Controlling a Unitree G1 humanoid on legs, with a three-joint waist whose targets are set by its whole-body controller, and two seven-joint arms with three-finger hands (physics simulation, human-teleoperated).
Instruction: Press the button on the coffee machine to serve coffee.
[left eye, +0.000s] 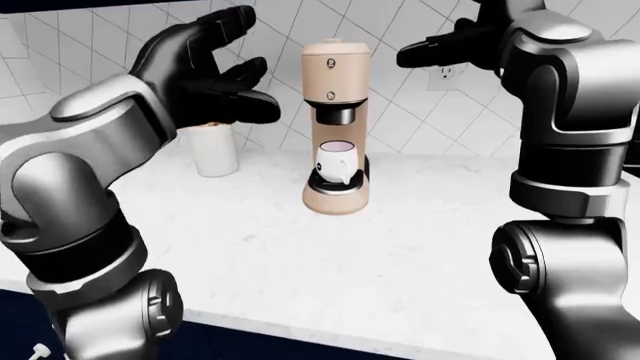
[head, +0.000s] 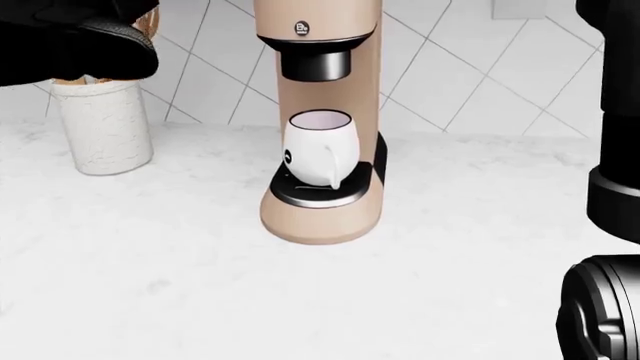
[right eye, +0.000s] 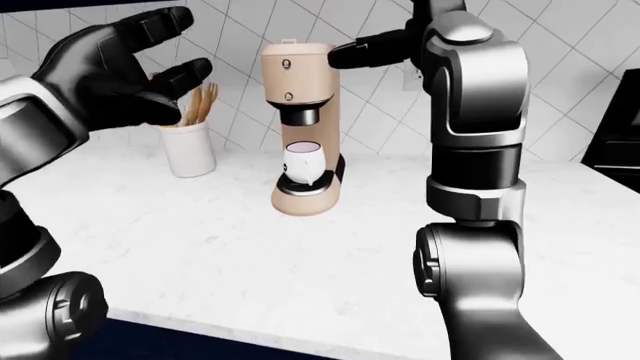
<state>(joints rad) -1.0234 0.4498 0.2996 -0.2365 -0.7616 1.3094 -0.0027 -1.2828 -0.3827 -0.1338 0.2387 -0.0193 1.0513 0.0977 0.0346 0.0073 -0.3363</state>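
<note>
Tan coffee machine (left eye: 336, 127) with black spout; white mug (head: 318, 148); white marbled bench (head: 180, 270); speckled white utensil crock (head: 102, 127) beneath the black left hand (left eye: 205, 71).

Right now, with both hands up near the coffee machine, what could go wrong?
1. The right robot hand hangs beside the coffee machine's top; a sideways push might tip it.
2. The small button is easy to miss.
3. The open left robot hand hovers near the utensil holder and could knock it.
</note>
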